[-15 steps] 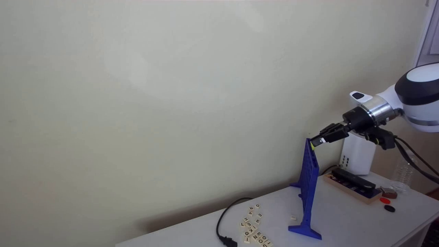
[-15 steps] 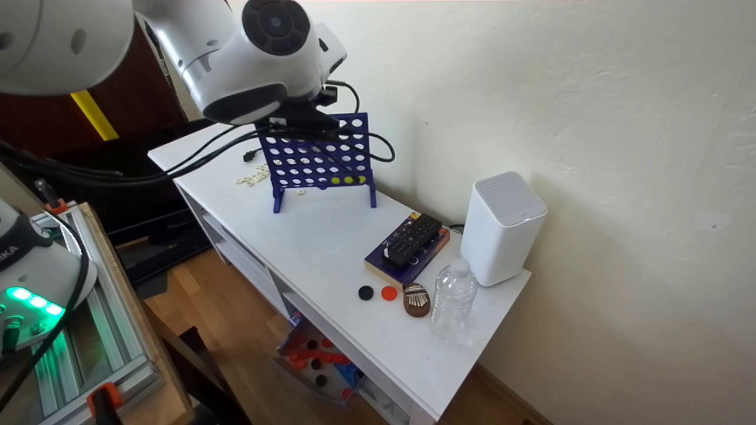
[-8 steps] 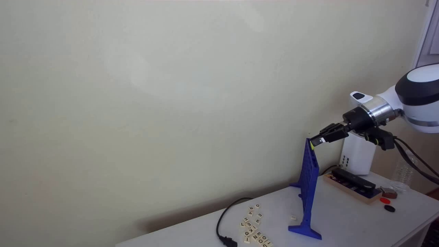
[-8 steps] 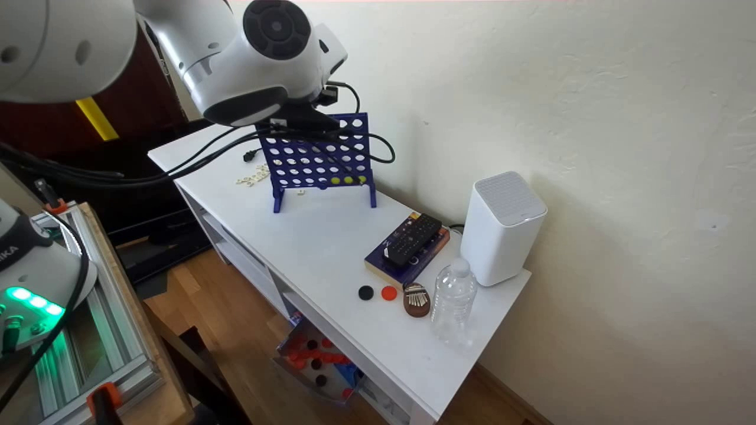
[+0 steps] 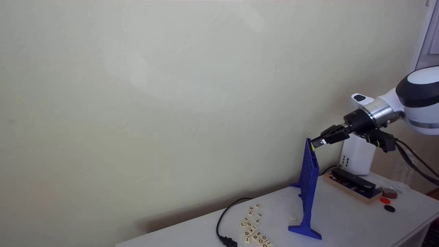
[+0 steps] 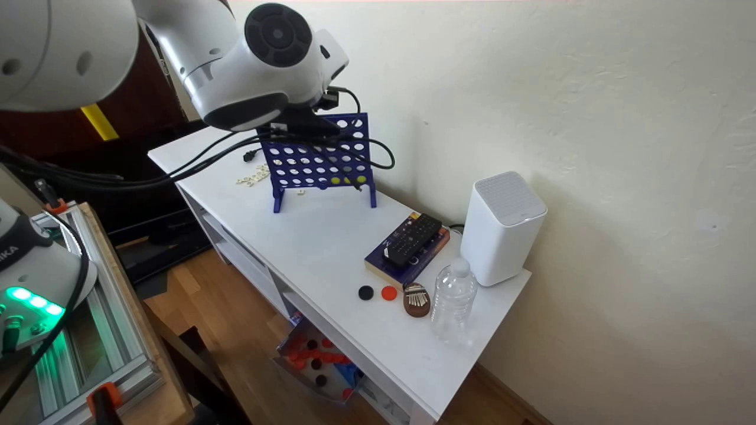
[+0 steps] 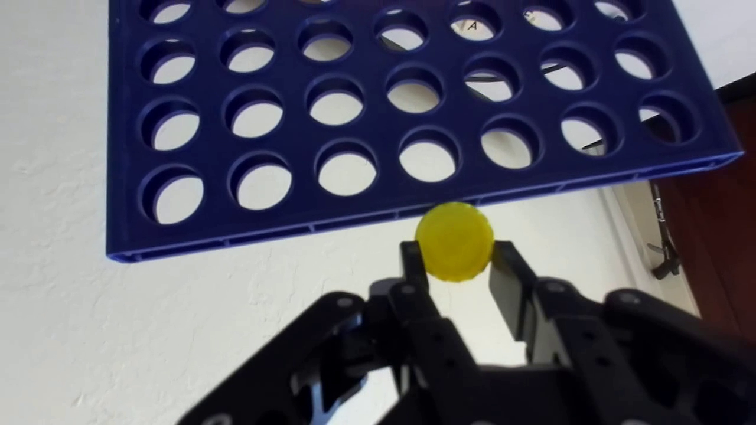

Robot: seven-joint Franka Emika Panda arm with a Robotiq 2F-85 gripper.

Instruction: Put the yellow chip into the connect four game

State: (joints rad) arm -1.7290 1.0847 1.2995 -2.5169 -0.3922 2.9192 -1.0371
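Misalignment is being judged the likeliest fault: the round yellow plastic chip point(image 7: 453, 241) is being held at the slotted upper rim of the upright blue plastic grid board point(image 7: 381, 133), towards five o'clock from its middle in the wrist view, and a blue plastic slot divider point(image 7: 478, 200) is showing just beside the chip's one o'clock edge. By pressing there, jamming is being risked, and the chip could be landing on the flat white desk point(image 6: 319, 230). Under too early a release, it could be dropping outside the slot; how much is sitting inside, if any, cannot be told. Under too hard a push, the board could be toppling. The black two-fingered end effector point(image 7: 458, 257) is standing narrow, parted only by the chip's width, and the chip is being pinched at nine and three o'clock.
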